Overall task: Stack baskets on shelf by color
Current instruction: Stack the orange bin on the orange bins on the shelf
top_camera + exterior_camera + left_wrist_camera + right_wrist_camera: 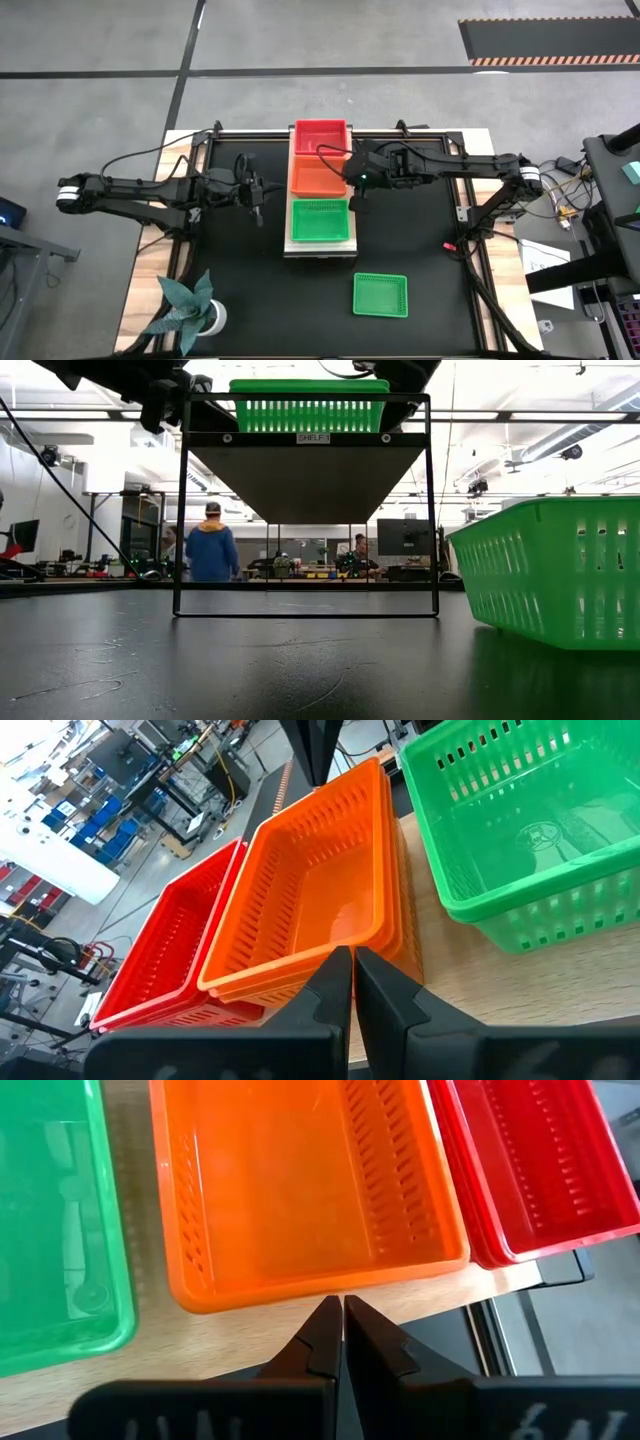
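On the light-wood shelf (320, 248) stand a red basket stack (320, 137) at the far end, an orange stack (318, 178) in the middle and a green basket (320, 220) at the near end. One more green basket (380, 295) rests on its bottom on the black table, nearer and to the right. My right gripper (342, 1325) is shut and empty, hovering just off the orange stack's right rim (320, 1285). My left gripper (352, 970) is shut and empty, left of the shelf beside the orange stack (310, 900).
The shelf is a raised board on a black frame (305, 510), with open room beneath it. A potted plant (190, 305) stands at the table's near left corner. People (212, 545) are in the room beyond the table. Bare tabletop lies left of the loose green basket (560, 570).
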Controlling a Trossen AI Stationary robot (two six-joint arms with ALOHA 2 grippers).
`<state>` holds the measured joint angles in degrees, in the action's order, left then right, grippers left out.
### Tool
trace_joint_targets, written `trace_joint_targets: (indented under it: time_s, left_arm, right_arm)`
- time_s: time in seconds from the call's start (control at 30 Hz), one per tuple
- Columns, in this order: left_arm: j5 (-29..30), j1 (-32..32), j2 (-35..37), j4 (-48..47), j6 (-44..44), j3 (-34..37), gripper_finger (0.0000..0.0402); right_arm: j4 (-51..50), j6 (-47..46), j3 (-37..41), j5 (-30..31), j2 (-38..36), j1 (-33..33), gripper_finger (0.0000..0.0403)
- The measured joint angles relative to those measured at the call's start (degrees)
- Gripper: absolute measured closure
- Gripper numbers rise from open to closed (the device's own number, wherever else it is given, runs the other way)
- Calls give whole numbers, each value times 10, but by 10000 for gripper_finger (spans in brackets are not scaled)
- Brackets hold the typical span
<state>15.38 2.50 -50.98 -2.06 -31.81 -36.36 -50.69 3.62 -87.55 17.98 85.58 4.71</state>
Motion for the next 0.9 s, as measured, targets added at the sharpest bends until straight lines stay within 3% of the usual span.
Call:
trace_joint_targets:
  time_s: [0.2,0.6,0.9]
  left_arm:
    - [-13,0,-9,5,1,0,402]
    - [-16,17,-115,19,-16,-25,402]
    - [-16,17,-104,14,-15,-27,402]
  right_arm:
    - [-20,-4,0,0,-1,0,394]
    - [-30,-17,0,0,-3,0,394]
    - [-24,-17,0,0,2,0,394]
